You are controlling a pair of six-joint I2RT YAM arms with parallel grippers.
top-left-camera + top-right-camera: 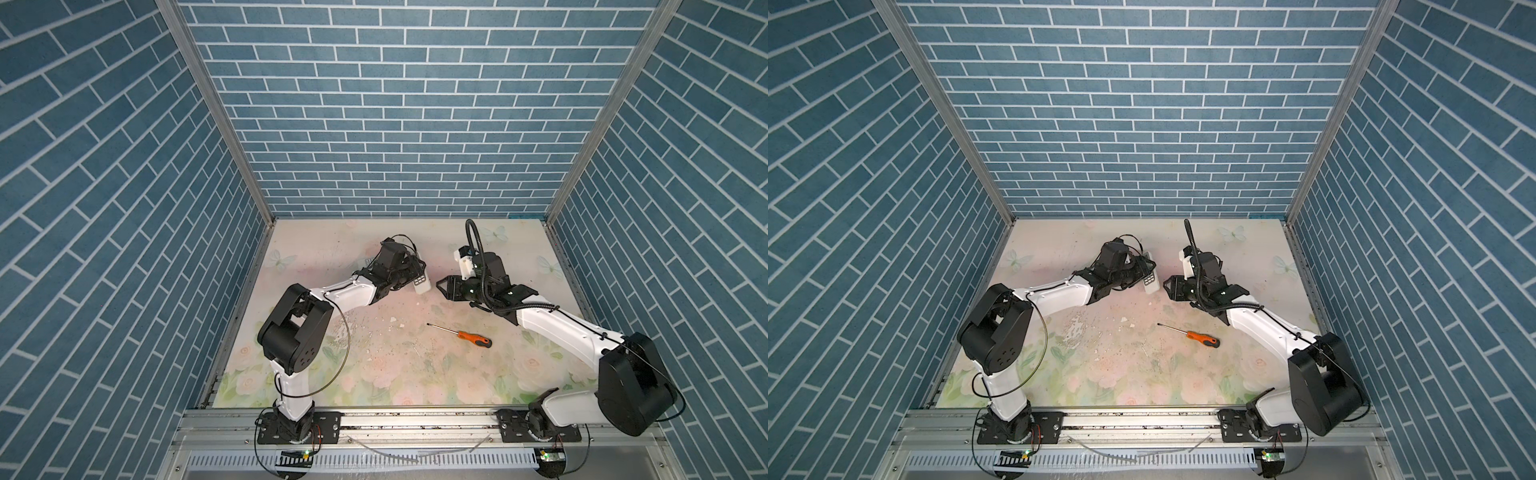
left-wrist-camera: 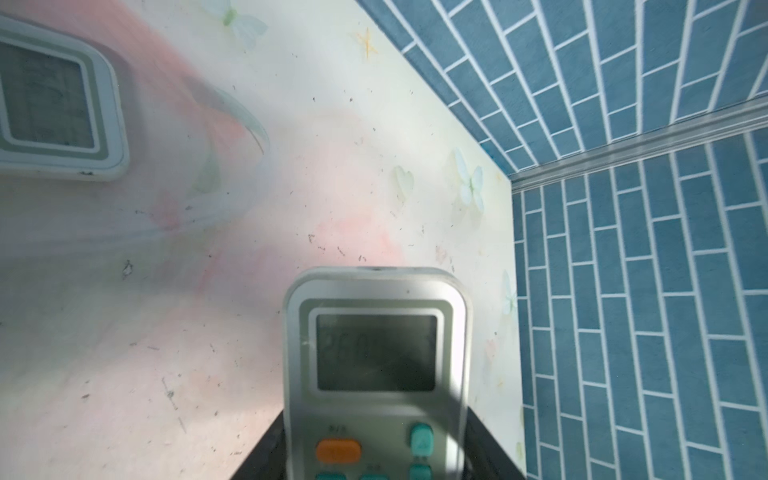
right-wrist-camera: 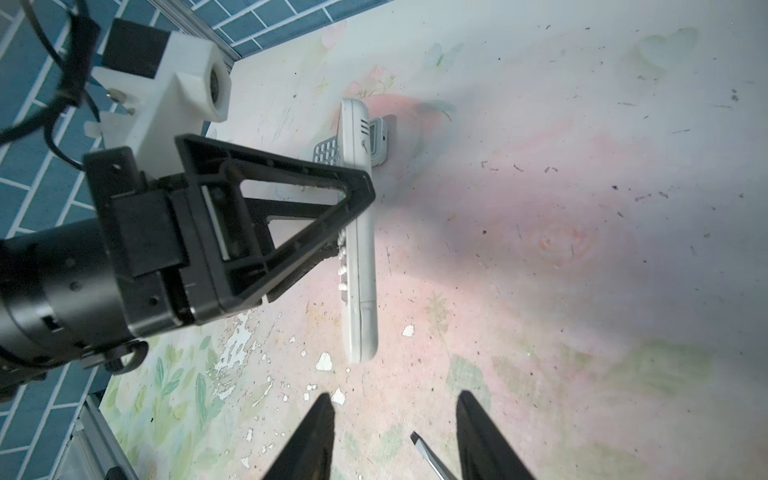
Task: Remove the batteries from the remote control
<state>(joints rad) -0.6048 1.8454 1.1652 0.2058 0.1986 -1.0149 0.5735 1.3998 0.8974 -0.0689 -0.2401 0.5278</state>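
Well, going by the orange-handled screwdriver [image 1: 461,335] lying on the flowered table [image 1: 374,365], everything is happening just past its metal tip, toward the back wall. The left gripper [image 1: 415,269] is clamped on a white remote control [image 1: 421,286]. Its black fingers [image 3: 270,166] press on the long side edges and hold it up off the table, with a soft shadow beneath.

In the left wrist view I see the remote's face: a grey display, an orange button and some green ones. The batteries don't show from anywhere I look, and whether they sit inside the remote I cannot tell. A second remote [image 2: 104,137] lies flat on the table farther back from the screwdriver, partly hidden behind the held one.

The right gripper [image 1: 440,287] also hovers beyond the screwdriver's tip, just beside the held remote but not touching it. Its jaws are apart with nothing between them. In the right wrist view the screwdriver's flat tip [image 3: 417,439] shows on the table between those two spread fingers [image 3: 320,436].
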